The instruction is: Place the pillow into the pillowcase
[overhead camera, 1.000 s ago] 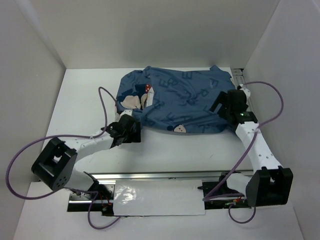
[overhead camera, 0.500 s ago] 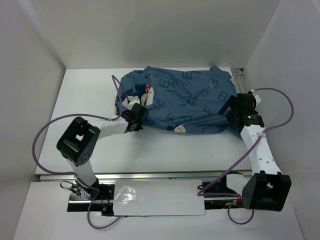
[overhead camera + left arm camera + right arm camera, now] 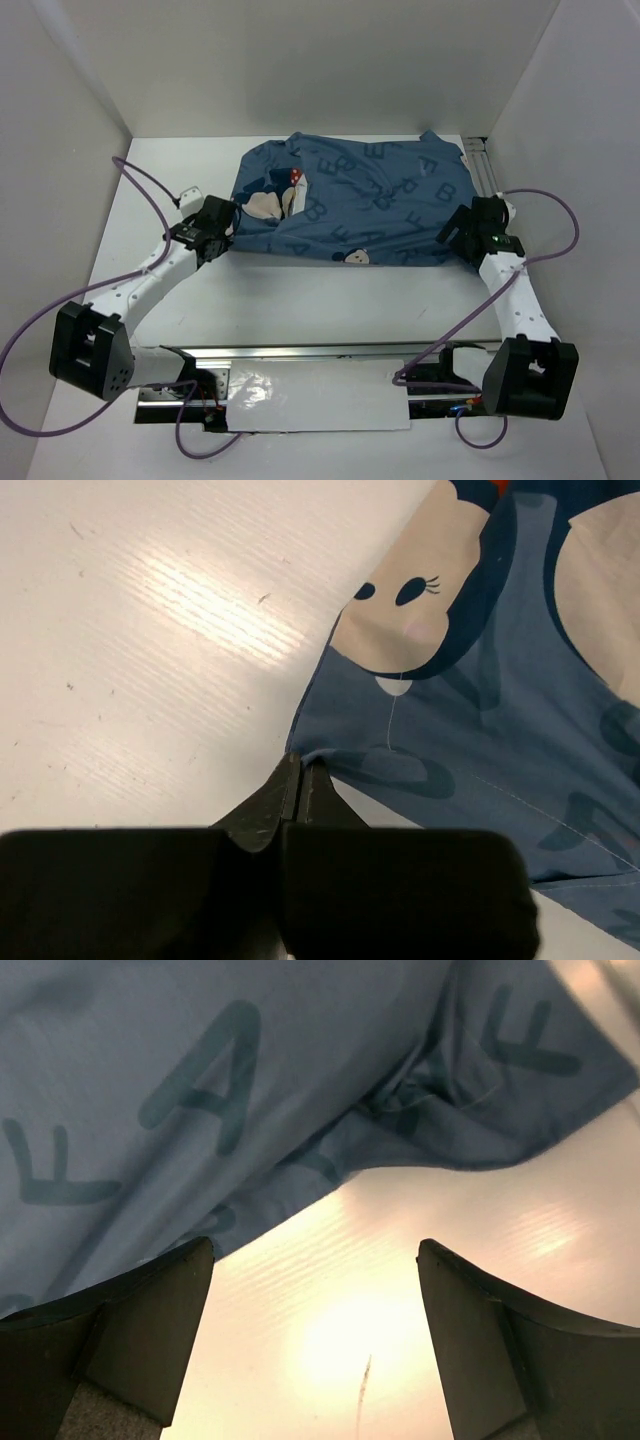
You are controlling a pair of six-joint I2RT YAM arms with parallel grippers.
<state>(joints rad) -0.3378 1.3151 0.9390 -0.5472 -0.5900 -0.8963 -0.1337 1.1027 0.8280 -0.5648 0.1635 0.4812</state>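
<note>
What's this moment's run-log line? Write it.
left pincer: shut on dark blue printed fabric pillowcase corner | right pincer: open beside its right edge | pillow: unseen

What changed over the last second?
The left end effector swung left, from the front edge of the pillowcase to its left hem, where it is shut on the fabric. The right end effector drew back slightly rightward, open. The pillowcase barely shifted.

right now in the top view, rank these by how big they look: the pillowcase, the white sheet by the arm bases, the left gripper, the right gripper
1. the pillowcase, clearly largest
2. the white sheet, smaller than the case
3. left gripper and right gripper: smallest, and they look about alike, so I won't rank one over the other
</note>
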